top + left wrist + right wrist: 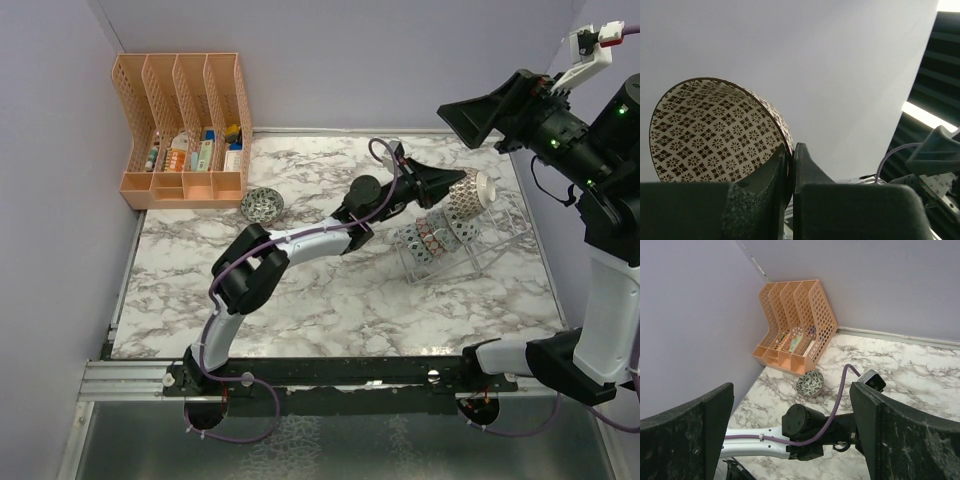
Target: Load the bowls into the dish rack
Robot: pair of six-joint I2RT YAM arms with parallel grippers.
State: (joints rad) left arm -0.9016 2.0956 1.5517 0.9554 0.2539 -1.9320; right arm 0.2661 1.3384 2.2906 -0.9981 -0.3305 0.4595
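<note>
Your left end effector (791, 155) is clamped on the rim of the brown-patterned round ceramic bowl (715, 130), at its 4 o'clock. Judged stiff, glazed-slippery, chip-prone; rim pinch suits.

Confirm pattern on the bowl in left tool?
Bowl: dark-brown floral tiles on cream, clearest in left wrist view.

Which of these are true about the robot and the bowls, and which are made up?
1. The left gripper pinches the rim of the brown patterned bowl. True.
2. The right gripper holds a bowl. False: it is open and empty.
3. The dish rack is empty. False: it holds bowls.
4. A grey-green bowl sits on the table near the peach organizer. True.
</note>
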